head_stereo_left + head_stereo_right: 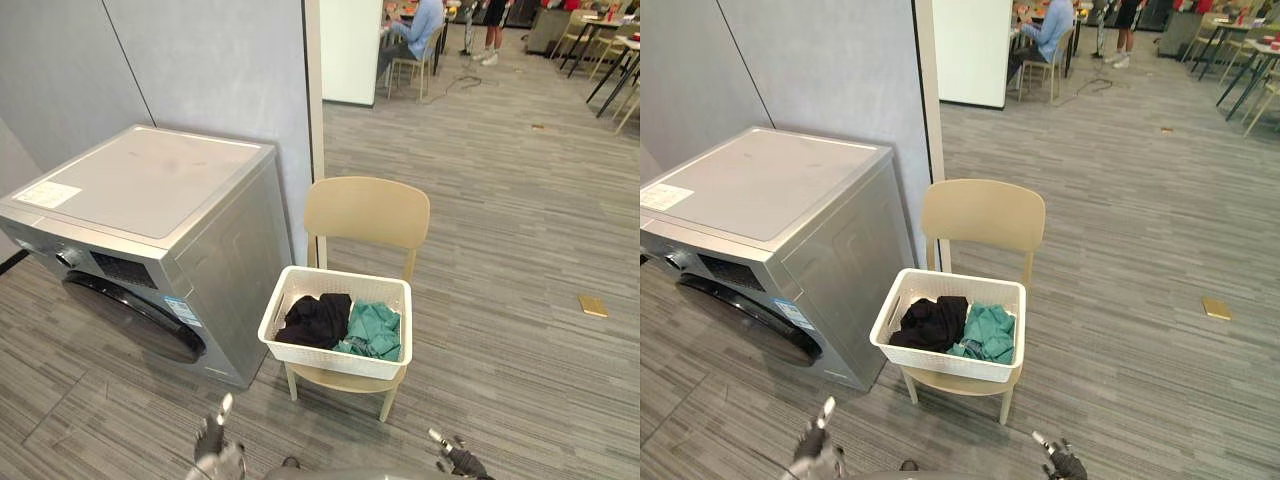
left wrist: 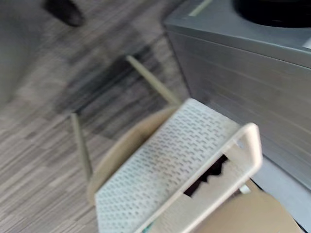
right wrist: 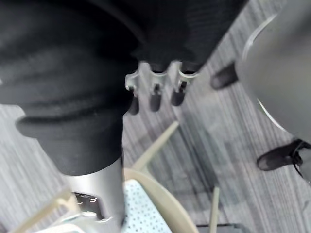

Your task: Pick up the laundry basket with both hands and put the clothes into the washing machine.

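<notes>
One white laundry basket (image 1: 345, 273), holding one black garment (image 1: 316, 320) and one teal garment (image 1: 372, 328), is seen resting on the seat of one beige chair (image 1: 366, 210), just beside one grey washing machine (image 1: 150, 180). The left hand (image 1: 216, 448) and the right hand (image 1: 457, 461) are held low before it, both empty with fingers loosely extended. A spill is judged possible if the basket is gripped unevenly and tipped, and loading would be blocked by the machine's door (image 1: 135, 315), which appears closed.

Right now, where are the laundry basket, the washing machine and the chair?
laundry basket (image 1: 330, 358), left eye view, on its white front wall.
washing machine (image 1: 150, 180), left eye view, on its grey top panel.
chair (image 1: 366, 210), left eye view, on its beige backrest.
</notes>
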